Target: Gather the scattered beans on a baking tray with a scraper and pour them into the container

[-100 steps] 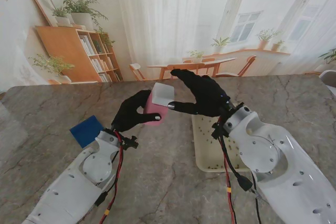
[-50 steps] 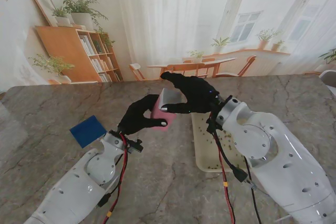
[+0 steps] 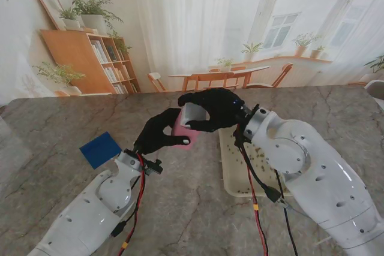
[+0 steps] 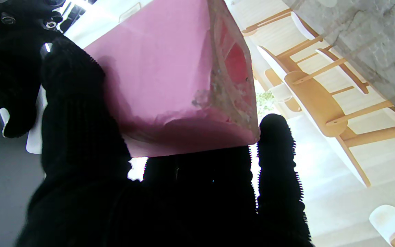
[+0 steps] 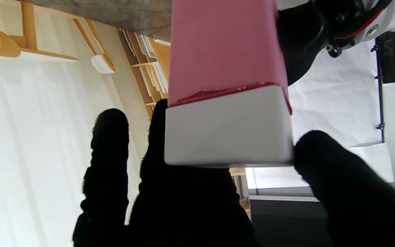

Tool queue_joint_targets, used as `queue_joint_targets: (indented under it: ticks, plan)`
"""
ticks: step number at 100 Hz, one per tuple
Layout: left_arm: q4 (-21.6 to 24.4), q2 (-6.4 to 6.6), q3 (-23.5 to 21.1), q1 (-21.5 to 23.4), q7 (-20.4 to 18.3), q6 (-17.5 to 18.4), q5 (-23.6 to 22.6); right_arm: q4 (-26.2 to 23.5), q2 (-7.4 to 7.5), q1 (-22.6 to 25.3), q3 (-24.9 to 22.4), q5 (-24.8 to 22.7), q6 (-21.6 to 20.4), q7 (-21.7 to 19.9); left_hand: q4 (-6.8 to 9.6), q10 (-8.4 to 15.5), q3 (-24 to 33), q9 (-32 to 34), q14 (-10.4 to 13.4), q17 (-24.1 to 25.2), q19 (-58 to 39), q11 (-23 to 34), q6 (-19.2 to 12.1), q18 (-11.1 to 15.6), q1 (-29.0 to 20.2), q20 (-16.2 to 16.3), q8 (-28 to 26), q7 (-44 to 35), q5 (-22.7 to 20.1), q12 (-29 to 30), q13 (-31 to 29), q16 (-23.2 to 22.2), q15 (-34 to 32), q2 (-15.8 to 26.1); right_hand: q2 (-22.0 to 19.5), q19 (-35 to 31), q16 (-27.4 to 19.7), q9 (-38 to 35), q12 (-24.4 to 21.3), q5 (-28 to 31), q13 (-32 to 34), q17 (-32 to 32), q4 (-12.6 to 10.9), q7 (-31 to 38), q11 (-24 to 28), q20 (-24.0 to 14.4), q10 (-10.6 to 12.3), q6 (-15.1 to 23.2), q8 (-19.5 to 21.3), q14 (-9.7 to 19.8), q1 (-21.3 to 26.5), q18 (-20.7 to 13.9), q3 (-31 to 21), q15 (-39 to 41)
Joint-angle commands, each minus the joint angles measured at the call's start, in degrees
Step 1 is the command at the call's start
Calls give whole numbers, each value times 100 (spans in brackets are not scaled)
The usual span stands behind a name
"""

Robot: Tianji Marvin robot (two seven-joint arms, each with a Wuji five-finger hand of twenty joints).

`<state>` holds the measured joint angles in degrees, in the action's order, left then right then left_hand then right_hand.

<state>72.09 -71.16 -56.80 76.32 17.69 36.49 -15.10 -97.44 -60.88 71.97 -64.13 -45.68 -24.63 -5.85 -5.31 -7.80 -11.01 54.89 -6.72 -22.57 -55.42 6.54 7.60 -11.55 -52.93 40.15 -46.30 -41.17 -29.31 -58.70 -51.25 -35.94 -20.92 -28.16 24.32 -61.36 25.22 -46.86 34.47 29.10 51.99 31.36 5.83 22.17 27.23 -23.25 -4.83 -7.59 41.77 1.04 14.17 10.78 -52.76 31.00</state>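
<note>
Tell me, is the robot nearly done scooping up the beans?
Not nearly. Nothing looks finished: beans lie scattered on the tray. Right now the left hand holds the pink container and the right hand holds its white lid at the mouth. The blue scraper lies unused, so gathering and pouring remain.

Bright, even daylight on our stand view; marble table (image 3: 54, 130) sharp, soft shadows only. Wide-lens bending near its far edge. In both wrist views our gloved fingers (image 4: 279, 164) go featureless black against blown-out white curtains (image 5: 29, 137).
</note>
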Motion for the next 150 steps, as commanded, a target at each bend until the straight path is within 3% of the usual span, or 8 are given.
queue_joint_targets:
  ticks: [1,14,32,75,90,100,121,150]
  plan:
    - [36,-14,-13,12,-7,-24,51,29,-9,-62,28,-91,-129,-5,176,1382,1011,390,373,26,60,925,-1316,213,-1969,-90,-372,-1202,-352,-190,145,25,99,1098,-27,-149,-53,-304,-19,177,240,88,35,488,351,147,829,646,194,435,621,-226,-489,70]
    - [53,-10,-32,28,-21,-38,71,111,-19,-128,61,-427,-345,296,176,1386,1012,392,387,24,59,924,-1318,224,-1964,-88,-367,-1201,-354,-184,140,24,95,1100,705,-237,-123,-716,279,-75,537,235,835,1182,386,422,1496,1242,-47,815,1408,-390,-975,30]
    - [78,-10,-58,51,-23,-57,106,250,-33,-228,112,-738,-572,657,176,1379,1015,407,377,21,56,931,-1317,222,-1966,-82,-363,-1201,-365,-183,131,22,89,1089,1404,-343,66,-1328,410,-500,1097,584,1123,1901,344,689,2300,1853,-489,1233,2260,-811,-1524,-49]
    - [91,15,-87,62,-110,-112,149,464,-49,-448,190,-1160,-1081,1219,175,1377,1020,412,369,14,58,926,-1318,224,-1964,-74,-360,-1197,-381,-174,124,20,83,1082,2378,-77,-285,-792,-909,-966,1315,678,1159,2945,176,2604,2438,2851,-1362,1653,3220,-1442,-2659,-1060]
    - [94,22,-95,64,-130,-129,155,430,-27,-448,121,-1238,-1267,1197,173,1377,1017,418,377,11,61,928,-1315,236,-1962,-73,-360,-1198,-386,-174,120,19,81,1075,1902,737,-698,-119,-1351,-1244,668,325,387,2701,-153,1961,2069,2890,-1589,1150,2527,-1049,-2723,-1616]
    - [93,27,-96,61,-149,-146,163,368,-2,-415,38,-1296,-1391,1121,174,1381,1020,416,383,11,61,928,-1312,230,-1961,-71,-360,-1194,-379,-175,128,18,81,1085,1654,844,-975,673,-1393,-1464,-202,-458,183,2172,-364,1660,1418,2499,-1668,461,951,-472,-2511,-1758]
    - [89,41,-105,52,-187,-206,157,274,-58,-210,-95,-658,-1324,891,173,1368,1020,412,375,24,61,930,-1309,226,-1967,-65,-365,-1193,-377,-180,130,14,77,1079,-86,668,-897,1834,-1277,-1668,-1913,-2046,148,346,-655,929,251,1035,-987,-681,-1174,201,25,-1141]
    - [113,53,-127,62,-195,-276,125,-473,-53,263,-63,-482,525,288,171,1340,1020,408,348,43,40,935,-1264,211,-1976,-48,-373,-1185,-372,-187,143,3,61,1082,-2239,434,403,1813,-489,-1349,-1813,-2196,-220,-791,-1199,69,-662,429,-5,-1052,-933,648,3001,-41]
